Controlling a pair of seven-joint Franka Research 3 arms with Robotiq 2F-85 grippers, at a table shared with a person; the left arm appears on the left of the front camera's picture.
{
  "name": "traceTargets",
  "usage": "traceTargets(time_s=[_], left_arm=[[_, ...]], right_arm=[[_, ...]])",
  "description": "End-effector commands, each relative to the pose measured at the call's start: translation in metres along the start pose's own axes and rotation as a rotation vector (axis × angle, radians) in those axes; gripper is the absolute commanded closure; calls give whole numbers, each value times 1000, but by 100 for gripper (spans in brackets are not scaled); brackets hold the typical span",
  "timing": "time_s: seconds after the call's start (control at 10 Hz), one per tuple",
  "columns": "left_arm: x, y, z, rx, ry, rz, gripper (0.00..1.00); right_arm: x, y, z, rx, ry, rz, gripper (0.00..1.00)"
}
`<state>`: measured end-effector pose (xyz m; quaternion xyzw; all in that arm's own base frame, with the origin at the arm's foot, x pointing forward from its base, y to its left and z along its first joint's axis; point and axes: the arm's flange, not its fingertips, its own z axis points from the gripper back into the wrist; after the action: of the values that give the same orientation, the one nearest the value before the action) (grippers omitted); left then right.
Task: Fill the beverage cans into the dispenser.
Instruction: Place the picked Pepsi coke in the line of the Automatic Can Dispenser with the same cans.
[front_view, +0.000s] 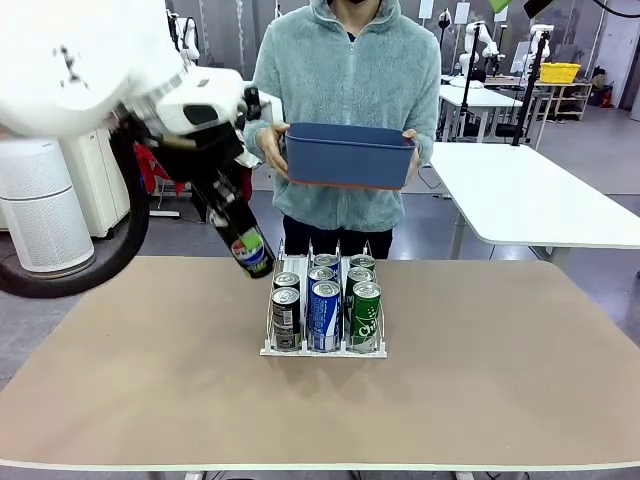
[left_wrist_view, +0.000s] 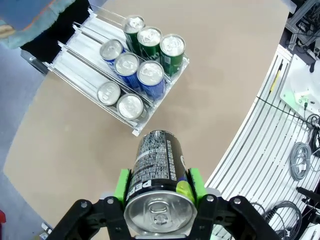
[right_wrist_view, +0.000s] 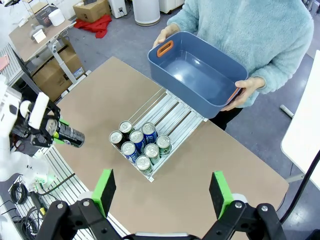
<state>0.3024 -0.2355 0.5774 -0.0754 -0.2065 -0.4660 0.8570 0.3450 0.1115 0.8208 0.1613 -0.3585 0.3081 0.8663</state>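
In the front view the left arm's white housing covers the upper left corner, and the left gripper (front_view: 240, 238) is mostly lost behind its own black body; its can (front_view: 250, 250) shows just the lower end with the Pepsi logo, tilted, hanging above the table (front_view: 150, 380) at about 10 o'clock from the rack (front_view: 324, 350). The person's head is cut off at the top edge. The rack's rear cans are half hidden behind the front ones.

In the left wrist view the black can (left_wrist_view: 157, 165) sits squarely between the green pads (left_wrist_view: 121, 186), one pad pressed on each side near its silver top, which faces the camera; the jaws are clamped on it. Its far end points toward the rack (left_wrist_view: 65, 62), which lies at 11 o'clock, well apart from the can. The rack holds eight cans: three green (left_wrist_view: 172, 47), three blue (left_wrist_view: 150, 75), two black (left_wrist_view: 131, 105). The black lane has bare rail behind its pair. The rack's far end is in plain view.

In the right wrist view the right gripper (right_wrist_view: 160, 192) hangs high over the table with its fingers spread wide and nothing between them. The person holds the blue tub (right_wrist_view: 200, 75) with both hands at 12 o'clock from the rack; its inside looks bare.
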Motion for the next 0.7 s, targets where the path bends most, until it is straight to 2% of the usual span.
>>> traceTargets(time_s=[0.0, 0.3, 0.4, 0.5, 0.6], left_arm=[[-22, -26, -24, -23, -49, -9, 42], [-42, -43, -56, 2, -74, -47, 42], [-40, -47, -50, -45, -74, -46, 42], [-40, -41, -54, -7, -15, -55, 42], [-40, -41, -54, -7, -15, -55, 42]], right_arm=[[0, 0, 0, -2, -4, 0, 0], [0, 0, 0, -2, -4, 0, 0], [0, 0, 0, -2, -4, 0, 0], [0, 0, 0, -2, -4, 0, 0], [0, 0, 0, -2, -4, 0, 0]])
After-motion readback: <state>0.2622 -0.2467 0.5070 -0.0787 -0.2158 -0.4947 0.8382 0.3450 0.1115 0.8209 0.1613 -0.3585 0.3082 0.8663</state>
